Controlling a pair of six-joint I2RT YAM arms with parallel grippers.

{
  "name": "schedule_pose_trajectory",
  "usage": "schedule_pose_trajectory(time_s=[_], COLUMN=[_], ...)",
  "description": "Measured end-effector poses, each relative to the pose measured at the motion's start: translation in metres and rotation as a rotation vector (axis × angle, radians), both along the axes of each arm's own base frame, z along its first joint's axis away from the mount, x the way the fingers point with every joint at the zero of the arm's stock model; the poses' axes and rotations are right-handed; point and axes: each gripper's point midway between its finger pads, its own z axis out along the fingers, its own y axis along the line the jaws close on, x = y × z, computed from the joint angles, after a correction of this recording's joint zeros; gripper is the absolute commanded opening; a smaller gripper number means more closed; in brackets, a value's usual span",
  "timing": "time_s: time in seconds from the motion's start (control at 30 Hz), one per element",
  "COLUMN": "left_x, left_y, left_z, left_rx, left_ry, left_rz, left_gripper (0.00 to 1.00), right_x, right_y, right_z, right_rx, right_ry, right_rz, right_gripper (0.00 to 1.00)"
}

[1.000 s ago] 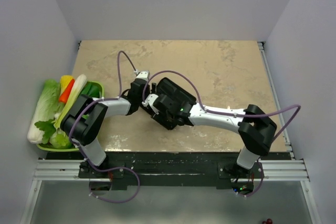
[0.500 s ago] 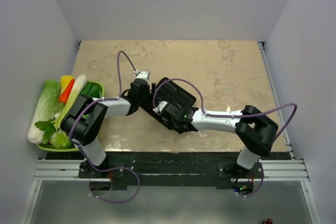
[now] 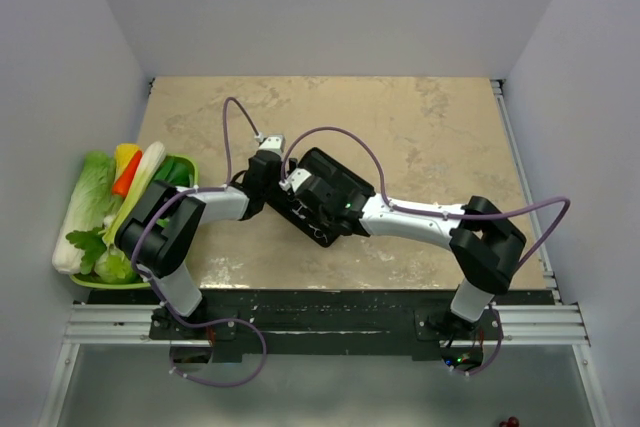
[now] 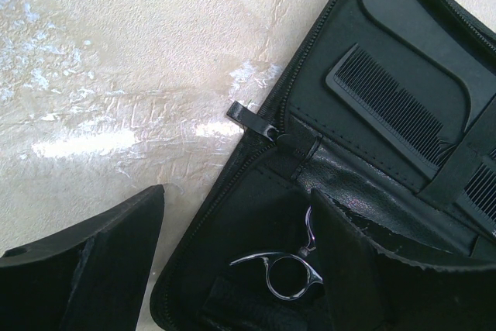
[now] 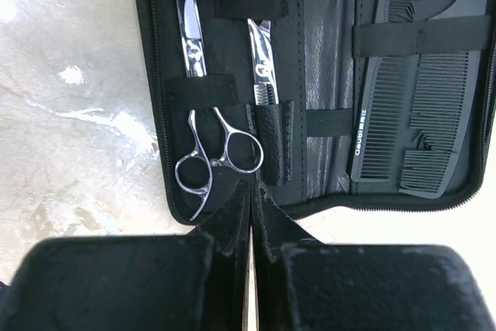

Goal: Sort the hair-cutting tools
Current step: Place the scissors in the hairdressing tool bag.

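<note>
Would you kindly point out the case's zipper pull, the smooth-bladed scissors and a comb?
zipper pull [image 4: 246,116]: left wrist view, its black tab.
smooth-bladed scissors [image 5: 190,36]: right wrist view, its blade.
comb [image 4: 399,106]: left wrist view, its teeth.

The open case [image 3: 345,179] lies in the middle of the table [image 3: 440,127]. A tray [image 3: 120,285] with vegetables [image 3: 90,202] stands at the table's left edge. In one half of the case, the outer scissors [image 5: 203,137] and the inner scissors [image 5: 262,67] lie side by side under straps. In the other half, the narrow comb [image 5: 380,114] lies beside the wide comb [image 5: 438,114].
</note>
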Motion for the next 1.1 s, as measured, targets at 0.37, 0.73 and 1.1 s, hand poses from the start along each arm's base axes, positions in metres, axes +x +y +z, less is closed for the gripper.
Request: schedule_pose_trajectory(time_s=[0.37,0.73,1.1], left_x=[0.0,0.0,0.0], left_y=[0.0,-0.001,-0.001], left_z=[0.0,0.0,0.0], left_rx=[-0.002,-0.005,-0.006], left_ry=[-0.001,-0.002,-0.002], left_rz=[-0.001,-0.004,-0.005], left_gripper=[0.8,0.8,0.79], right_x=[-0.003,-0.014,-0.013], right_y=[0.0,-0.007,0.004], right_z=[-0.01,-0.042,-0.045], right_rx=[-0.02,-0.069,-0.047], right_ry=[0.031,0.096,0.109], right_rz=[0.01,0.014,0.024], right_gripper=[0.0,0.0,0.0])
